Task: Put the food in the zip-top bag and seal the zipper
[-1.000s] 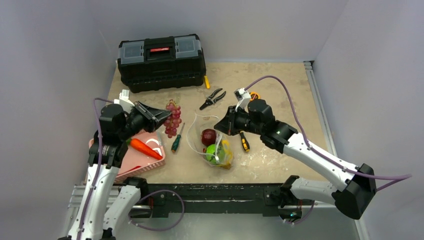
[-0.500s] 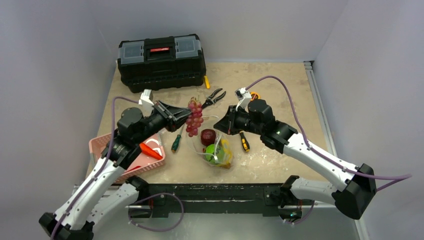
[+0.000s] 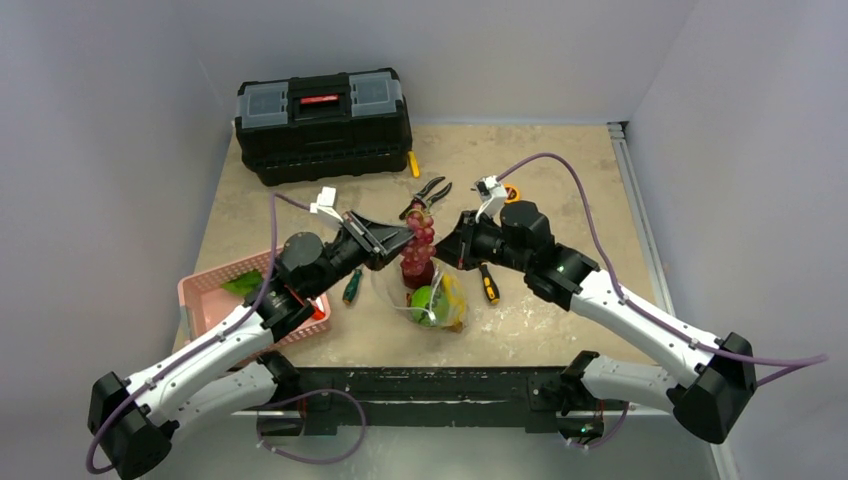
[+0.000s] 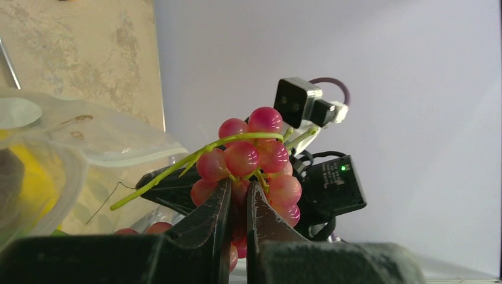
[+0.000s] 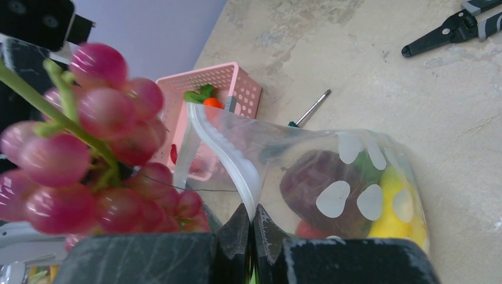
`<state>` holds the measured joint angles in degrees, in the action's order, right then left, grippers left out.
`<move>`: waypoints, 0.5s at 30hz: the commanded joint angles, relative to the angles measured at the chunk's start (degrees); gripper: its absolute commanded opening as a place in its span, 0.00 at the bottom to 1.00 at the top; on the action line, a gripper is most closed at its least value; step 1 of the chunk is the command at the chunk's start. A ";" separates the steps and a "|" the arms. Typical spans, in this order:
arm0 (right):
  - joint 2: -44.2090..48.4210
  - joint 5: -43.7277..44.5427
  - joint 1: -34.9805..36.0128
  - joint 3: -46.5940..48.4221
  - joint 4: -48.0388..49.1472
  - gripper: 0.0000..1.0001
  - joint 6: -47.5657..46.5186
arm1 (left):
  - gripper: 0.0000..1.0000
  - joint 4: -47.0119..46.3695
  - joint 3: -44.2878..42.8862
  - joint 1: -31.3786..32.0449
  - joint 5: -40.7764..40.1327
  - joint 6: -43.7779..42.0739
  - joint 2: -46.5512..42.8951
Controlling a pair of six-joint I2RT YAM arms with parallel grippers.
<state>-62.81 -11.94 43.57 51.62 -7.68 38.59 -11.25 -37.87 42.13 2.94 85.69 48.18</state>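
My left gripper [image 3: 400, 240] is shut on a bunch of pink-red toy grapes [image 3: 419, 235], also seen in the left wrist view [image 4: 254, 157], and holds it over the open mouth of the clear dotted zip-top bag [image 3: 435, 300]. My right gripper [image 3: 447, 250] is shut on the bag's whitish zipper strip [image 5: 231, 160] and holds the mouth up and open. Inside the bag [image 5: 349, 189] lie a dark red round fruit [image 5: 314, 177], a yellow piece [image 5: 402, 219] and a green piece [image 3: 428, 302]. The grapes also fill the left of the right wrist view [image 5: 89, 160].
A pink basket [image 3: 215, 290] at the left holds an orange carrot [image 5: 212, 102] and a green leafy piece [image 3: 243, 284]. Two screwdrivers [image 3: 350, 285] [image 3: 488, 283] lie beside the bag. Pliers [image 3: 427, 192] and a black toolbox [image 3: 322, 122] stand further back.
My left arm has swung right from the basket, carrying the grapes from the table's left side to over the bag's mouth. My right gripper has kept hold of the zipper edge.
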 commanded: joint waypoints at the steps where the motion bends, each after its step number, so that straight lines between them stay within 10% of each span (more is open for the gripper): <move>1: 2.01 -0.37 0.11 -1.49 5.34 0.00 1.53 | 0.00 -7.72 3.54 1.89 -0.49 -3.34 -0.29; 15: 1.80 0.17 0.11 -1.10 6.65 0.00 2.94 | 0.03 4.19 7.17 2.97 -0.03 -6.02 -5.38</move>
<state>-62.46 -11.94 43.57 50.09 -5.76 39.99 -7.60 -31.62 44.77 0.95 80.29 42.41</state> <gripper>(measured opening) 0.004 0.072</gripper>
